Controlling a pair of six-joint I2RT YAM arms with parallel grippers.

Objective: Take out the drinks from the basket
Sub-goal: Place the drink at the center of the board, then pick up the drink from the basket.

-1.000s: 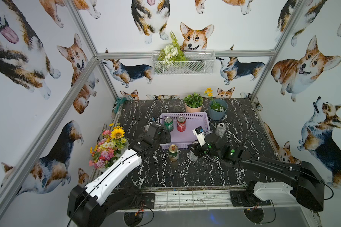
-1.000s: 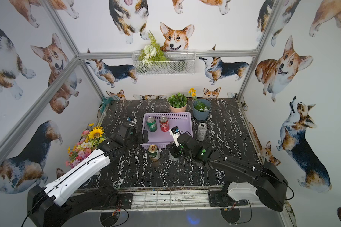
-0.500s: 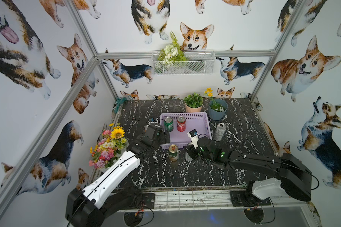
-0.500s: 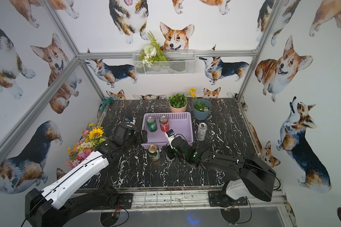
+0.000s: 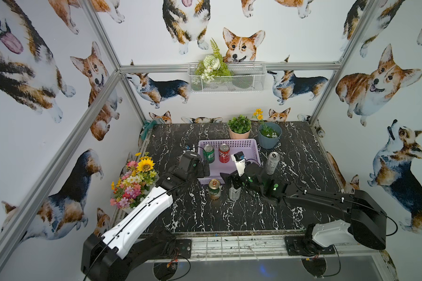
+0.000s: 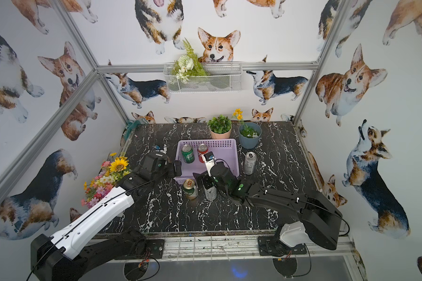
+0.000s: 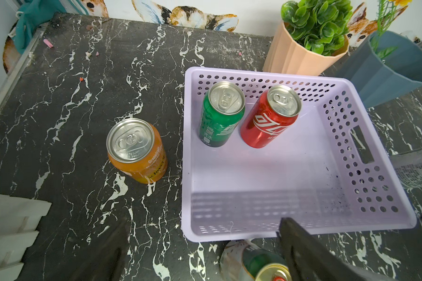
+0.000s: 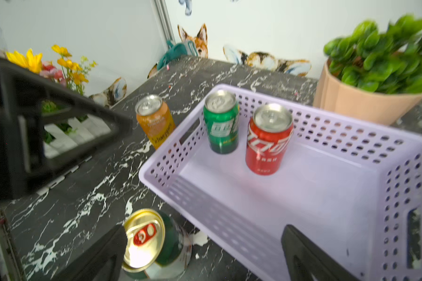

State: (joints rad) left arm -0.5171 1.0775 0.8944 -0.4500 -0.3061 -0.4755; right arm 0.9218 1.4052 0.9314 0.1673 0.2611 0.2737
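The lavender basket holds an upright green can and red can. On the table before it stand a green-and-gold can and a slim silver can. My right gripper hangs open just above that silver can. Another slim silver can stands right of the basket. The orange can stands left of it. My left gripper is open and empty at the basket's front-left corner.
A bouquet fills the table's left edge. A peach plant pot and a blue pot stand behind the basket. A white wire basket with flowers hangs on the back wall.
My right gripper carried the slim silver can slightly left, set it beside the green-and-gold can and opened, letting it go. The left arm has barely moved.
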